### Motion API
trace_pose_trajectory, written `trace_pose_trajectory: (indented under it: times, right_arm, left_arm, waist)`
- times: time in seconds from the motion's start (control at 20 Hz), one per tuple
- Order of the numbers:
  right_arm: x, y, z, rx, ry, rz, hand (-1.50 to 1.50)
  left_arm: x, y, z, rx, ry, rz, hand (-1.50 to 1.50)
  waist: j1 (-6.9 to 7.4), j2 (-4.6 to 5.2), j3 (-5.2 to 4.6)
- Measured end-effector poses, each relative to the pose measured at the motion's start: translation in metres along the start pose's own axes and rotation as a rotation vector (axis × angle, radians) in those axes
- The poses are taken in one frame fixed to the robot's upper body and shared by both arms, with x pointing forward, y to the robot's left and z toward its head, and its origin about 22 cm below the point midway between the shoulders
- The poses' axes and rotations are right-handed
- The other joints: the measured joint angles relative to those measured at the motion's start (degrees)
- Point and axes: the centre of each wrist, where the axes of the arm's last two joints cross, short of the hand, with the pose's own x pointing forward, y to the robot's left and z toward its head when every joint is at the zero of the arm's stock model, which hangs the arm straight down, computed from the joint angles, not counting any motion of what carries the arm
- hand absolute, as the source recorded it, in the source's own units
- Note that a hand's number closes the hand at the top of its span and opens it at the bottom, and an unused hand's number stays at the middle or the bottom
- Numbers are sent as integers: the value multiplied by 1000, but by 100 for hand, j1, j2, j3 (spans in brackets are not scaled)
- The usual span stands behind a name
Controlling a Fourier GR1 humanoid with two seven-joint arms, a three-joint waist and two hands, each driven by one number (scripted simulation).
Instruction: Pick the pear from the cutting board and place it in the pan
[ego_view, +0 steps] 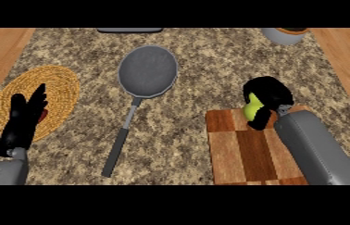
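A yellow-green pear sits at the far edge of the wooden cutting board on the right. My right hand is curled round the pear and hides most of it. The grey pan lies in the middle of the counter, its long handle pointing toward me. The pan holds nothing. My left hand rests open at the left edge, fingers up, over a woven mat.
A round woven mat lies at the left with a small red thing partly hidden under my left hand. A grey pot stands at the far right corner. A dark object shows at the far edge.
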Motion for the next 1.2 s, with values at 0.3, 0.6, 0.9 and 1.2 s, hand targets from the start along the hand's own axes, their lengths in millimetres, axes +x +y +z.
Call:
trace_pose_trajectory:
  times: [0.3, 0.6, 0.9, 1.2]
  right_arm:
    - [10, -29, 11, -356, -127, -95, 150]
    - [37, -49, 22, -531, -245, -185, 150]
    - [86, -71, 7, -560, -283, -272, 150]
    - [127, -88, -27, -538, -274, -390, 150]
  left_arm:
    - [-4, 0, 1, 6, 1, -3, 0]
    - [-1, -2, 3, 3, 2, -2, 0]
    - [7, -8, -3, -3, -5, -2, 0]
    - [12, -16, -3, -16, -16, -4, 0]
  waist:
    - [-16, -7, 4]
    - [10, -5, 0]
    - [55, 9, -1]
    - [145, 34, -1]
